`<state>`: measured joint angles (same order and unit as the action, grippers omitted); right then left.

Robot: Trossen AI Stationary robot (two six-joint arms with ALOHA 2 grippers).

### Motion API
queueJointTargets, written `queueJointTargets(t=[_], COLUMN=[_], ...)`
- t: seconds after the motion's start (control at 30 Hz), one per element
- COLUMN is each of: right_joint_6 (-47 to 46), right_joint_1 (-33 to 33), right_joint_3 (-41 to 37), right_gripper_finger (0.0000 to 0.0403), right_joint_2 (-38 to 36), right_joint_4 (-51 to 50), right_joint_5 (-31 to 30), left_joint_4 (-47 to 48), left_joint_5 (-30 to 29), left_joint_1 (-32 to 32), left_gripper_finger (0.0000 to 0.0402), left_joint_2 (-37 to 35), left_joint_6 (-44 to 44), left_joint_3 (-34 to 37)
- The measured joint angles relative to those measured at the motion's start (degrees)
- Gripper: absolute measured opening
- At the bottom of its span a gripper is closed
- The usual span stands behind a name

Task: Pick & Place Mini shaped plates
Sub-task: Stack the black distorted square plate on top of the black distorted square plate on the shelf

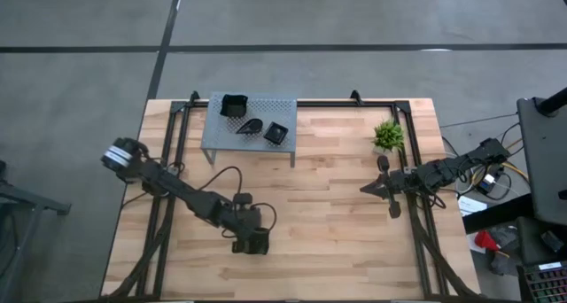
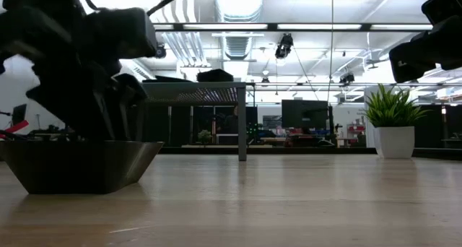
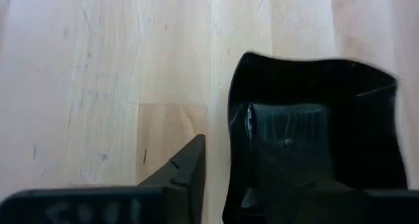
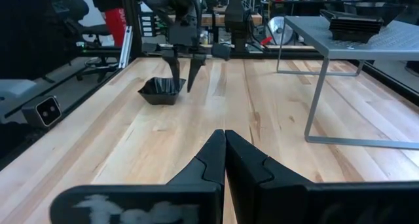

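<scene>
the left pincer (image 1: 252, 244) is hanging low near the front edge of the wooden bench (image 1: 337, 223), left of its middle, with its fingers standing slightly apart and straddling the rim of a black mini plate (image 4: 162, 90): one finger (image 3: 288, 142) is dipping inside the dish and the other (image 3: 186, 168) is sitting outside it over bare wood, and whether they are actually pressing the wall cannot be told. that plate is showing a glossy black, wavy rim and sloping sides, and it is resting flat on the bench. farther back, the grey perforated stand (image 1: 221, 135) is standing near the bench's rear edge and is carrying three more black plates: a deeper one (image 1: 233, 104) at its back left, a teardrop-shaped one (image 1: 250, 127) near its middle, and a square one (image 1: 276, 133) toward its front right, each lying apart from the others. a broad stretch of bare wood is lying open between the stand and the left pincer and across the bench's middle. to the right, a small green plant (image 1: 388, 135) is sitting near the rear right corner, and just in front of it the right pincer (image 1: 368, 189) is hovering with its fingers pressed together and holding nothing, well apart from every plate.
</scene>
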<state>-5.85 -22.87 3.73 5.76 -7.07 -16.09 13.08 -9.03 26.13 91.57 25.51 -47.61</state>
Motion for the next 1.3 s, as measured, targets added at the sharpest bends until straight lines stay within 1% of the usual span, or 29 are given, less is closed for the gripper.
queueJointTargets(t=[0.13, 0.33, 0.43, 0.53, 0.6, 0.7, 0.77, 0.83, 0.97, 1.1, 1.13, 1.17, 1.2, 1.27, 1.3], right_joint_6=[0.3, 0.2, 0.3, 0.0, 0.1, 0.0, 0.2, 0.3, 0.1, 0.2, 0.0, 0.0, 0.1, 0.3, 0.3], right_joint_1=[0.0, 0.0, 0.0, 0.0, 0.0, 0.0, 0.0, 0.0, 0.0, 0.0, 0.0, 0.0, 0.0, 0.0, 0.0], right_joint_3=[0.0, 0.0, 0.0, 0.0, 0.0, 0.0, 0.0, 0.0, 0.0, 0.0, 0.0, 0.0, 0.0, 0.0, 0.0], right_gripper_finger=[0.0008, 0.0008, 0.0008, 0.0008, 0.0008, 0.0008, 0.0008, 0.0008, 0.0008, 0.0008, 0.0008, 0.0008, 0.0008, 0.0008, 0.0008], right_joint_2=[0.0, 0.0, 0.1, 0.0, 0.0, 0.0, 0.0, 0.0, 0.0, 0.0, 0.0, 0.0, 0.0, 0.0, 0.0], right_joint_4=[0.0, 0.0, 0.0, 0.0, 0.1, 0.0, 0.1, 0.0, 0.0, 0.0, 0.1, 0.0, 0.0, 0.0, 0.1], right_joint_5=[0.0, 0.0, -0.1, -0.1, -0.2, -0.1, -0.1, -0.1, -0.1, -0.1, -0.1, -0.1, -0.1, 0.0, 0.0], left_joint_4=[0.0, 0.0, 1.9, 8.2, 13.1, 19.1, 20.9, 20.6, 20.5, 20.0, 19.4, 18.5, 17.3, 14.0, 12.2], left_joint_5=[0.1, 0.2, -0.2, -3.1, -7.2, -14.9, -20.7, -27.3, -43.9, -62.4, -65.3, -66.8, -67.0, -65.0, -62.5], left_joint_1=[-0.3, -0.6, -0.8, -1.1, -1.3, -1.9, -2.5, -3.2, -5.7, -9.9, -11.4, -13.1, -14.8, -18.3, -20.1], left_gripper_finger=[0.0077, 0.0011, 0.0005, 0.0002, 0.0002, 0.0001, 0.0001, 0.0001, 0.0001, 0.0001, 0.0001, 0.0001, 0.0001, 0.0000, 0.0000], left_joint_2=[0.9, -0.6, -2.0, -4.3, -6.7, -11.1, -14.3, -17.9, -24.8, -31.7, -33.4, -34.9, -36.4, -39.2, -40.5], left_joint_6=[-1.5, -4.3, -5.5, -5.9, -6.0, -6.5, -7.1, -8.1, -12.5, -17.4, -20.0, -23.0, -26.2, -30.7, -32.6], left_joint_3=[0.1, -1.0, -2.4, -4.4, -5.9, -7.3, -7.9, -8.2, -9.2, -11.2, -11.9, -12.7, -13.5, -14.6, -15.0])
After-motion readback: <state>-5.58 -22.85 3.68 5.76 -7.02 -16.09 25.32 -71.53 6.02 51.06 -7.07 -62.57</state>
